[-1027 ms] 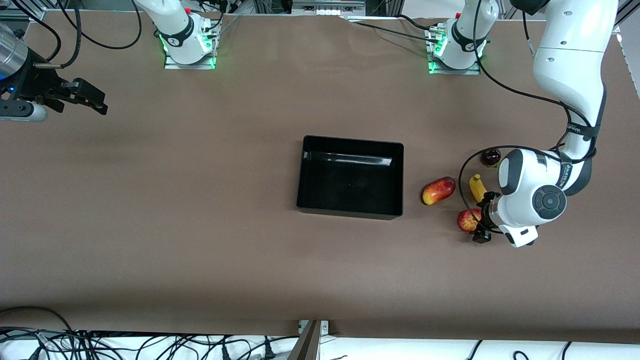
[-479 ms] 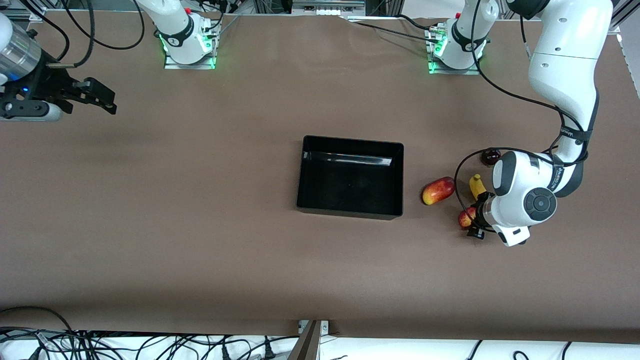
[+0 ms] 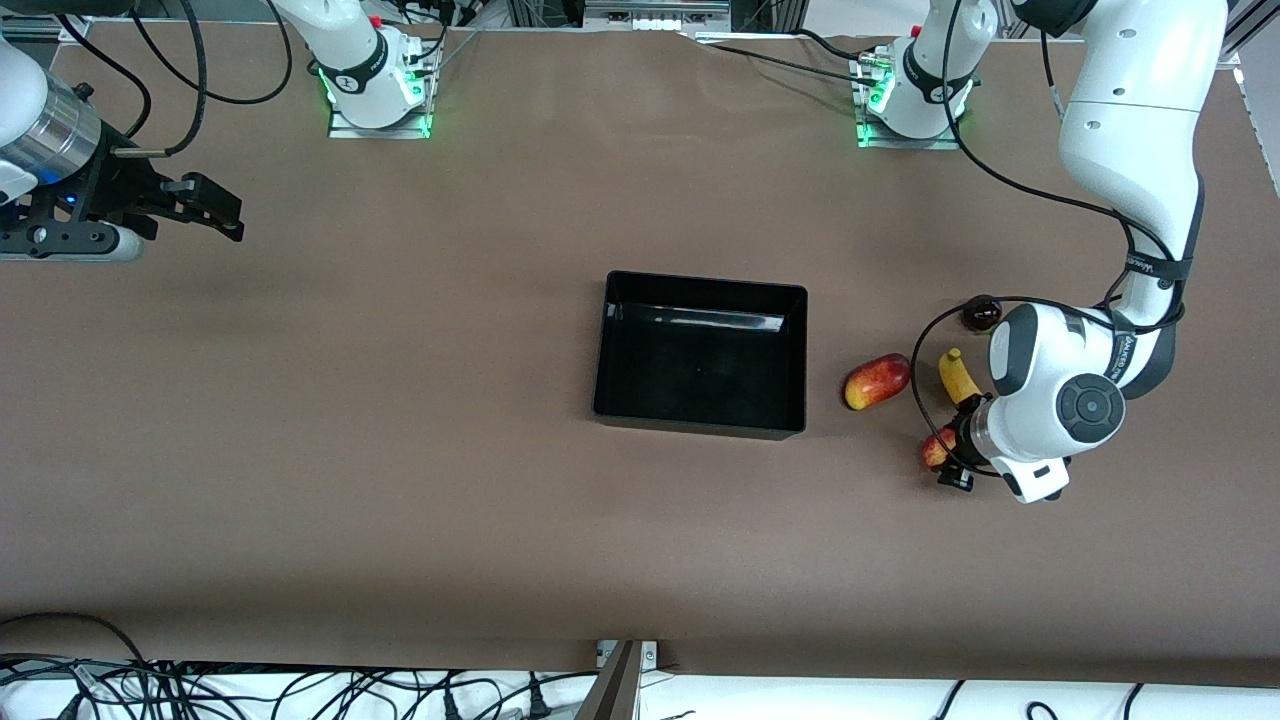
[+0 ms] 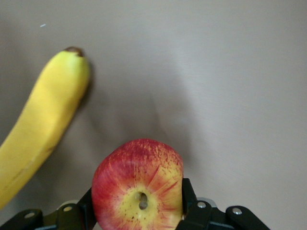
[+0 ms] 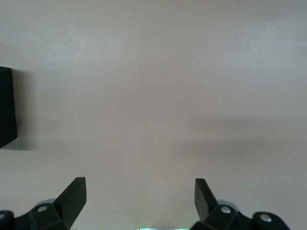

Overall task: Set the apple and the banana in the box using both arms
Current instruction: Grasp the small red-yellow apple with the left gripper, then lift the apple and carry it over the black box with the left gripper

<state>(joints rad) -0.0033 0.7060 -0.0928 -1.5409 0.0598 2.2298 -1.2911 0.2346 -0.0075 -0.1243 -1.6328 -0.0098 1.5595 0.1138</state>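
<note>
The apple (image 3: 935,447) is red with yellow streaks and sits between the fingers of my left gripper (image 3: 950,458), which is shut on it at the left arm's end of the table. In the left wrist view the apple (image 4: 136,172) fills the left gripper (image 4: 138,194), stem hollow facing the camera. The banana (image 3: 955,376) lies on the table beside it, farther from the front camera; it also shows in the left wrist view (image 4: 41,124). The black box (image 3: 700,428) stands mid-table. My right gripper (image 3: 215,205) is open and empty over bare table at the right arm's end; it also shows in the right wrist view (image 5: 140,196).
A red-yellow mango-shaped fruit (image 3: 877,381) lies between the box and the banana. A dark red round fruit (image 3: 981,315) lies farther from the front camera, partly under the left arm. A corner of the box (image 5: 5,108) shows in the right wrist view. Cables run along the table's front edge.
My left gripper has closed in over the apple, hiding more of it. My right gripper has moved a little toward the box.
</note>
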